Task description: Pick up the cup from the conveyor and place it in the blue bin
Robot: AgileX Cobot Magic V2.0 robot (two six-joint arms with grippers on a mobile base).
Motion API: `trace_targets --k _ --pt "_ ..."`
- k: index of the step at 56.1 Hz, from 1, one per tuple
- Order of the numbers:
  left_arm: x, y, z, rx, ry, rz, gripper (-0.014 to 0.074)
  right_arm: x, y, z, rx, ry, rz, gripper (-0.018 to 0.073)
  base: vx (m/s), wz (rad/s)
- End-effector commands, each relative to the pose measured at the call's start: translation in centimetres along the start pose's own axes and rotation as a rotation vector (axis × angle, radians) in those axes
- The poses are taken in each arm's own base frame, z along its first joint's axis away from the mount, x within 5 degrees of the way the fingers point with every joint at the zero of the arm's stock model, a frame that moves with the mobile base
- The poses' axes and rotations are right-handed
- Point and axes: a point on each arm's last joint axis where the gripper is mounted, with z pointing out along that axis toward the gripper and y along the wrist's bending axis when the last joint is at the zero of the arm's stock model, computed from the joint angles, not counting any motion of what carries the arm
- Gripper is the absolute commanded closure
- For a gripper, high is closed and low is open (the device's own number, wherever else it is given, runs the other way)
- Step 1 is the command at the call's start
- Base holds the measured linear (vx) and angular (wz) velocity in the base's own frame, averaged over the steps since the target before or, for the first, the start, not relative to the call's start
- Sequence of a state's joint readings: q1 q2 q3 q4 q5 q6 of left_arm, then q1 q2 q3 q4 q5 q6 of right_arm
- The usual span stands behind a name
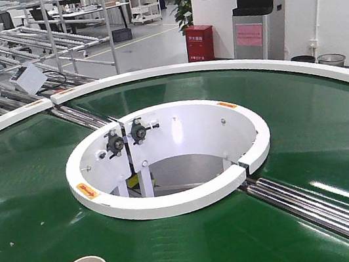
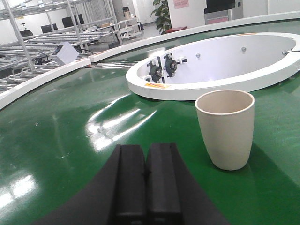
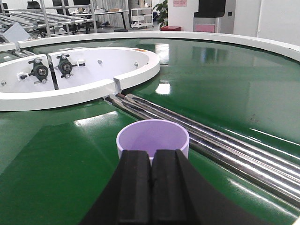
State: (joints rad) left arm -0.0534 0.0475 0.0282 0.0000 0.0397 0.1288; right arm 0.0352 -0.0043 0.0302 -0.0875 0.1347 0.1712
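The front view looks down from above the near side of the conveyor (image 1: 307,130) toward the far room. Both wrist views sit low and close over it, facing far. All three share the white centre opening (image 1: 181,130).

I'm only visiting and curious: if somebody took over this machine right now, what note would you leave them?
Left gripper: shut, empty, low over the belt; the beige cup stands upright just ahead and to its right.
Right gripper: shut, empty; the purple cup stands upright directly in front of it, beside the steel rollers.
Both cups are on the conveyor. The blue bin is not in view.
Done: neither cup is gripped yet.
Left: open a gripper, grab a cup, place it in the blue bin.
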Motion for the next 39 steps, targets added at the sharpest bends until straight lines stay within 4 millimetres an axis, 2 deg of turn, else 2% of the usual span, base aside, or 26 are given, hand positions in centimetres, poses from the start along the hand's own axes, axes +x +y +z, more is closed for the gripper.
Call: trace_targets --k 1,39 --pt "-0.24 0.0 0.16 0.0 -0.05 -0.016 0.0603 -0.08 0.08 0.15 -0.012 -0.054 -0.011 0.0568 0.0 0.0" --pt "-0.25 0.0 0.16 0.0 -0.051 -0.014 0.0603 -0.09 0.08 0.15 -0.012 -0.055 -0.007 0.0568 0.0 0.0"
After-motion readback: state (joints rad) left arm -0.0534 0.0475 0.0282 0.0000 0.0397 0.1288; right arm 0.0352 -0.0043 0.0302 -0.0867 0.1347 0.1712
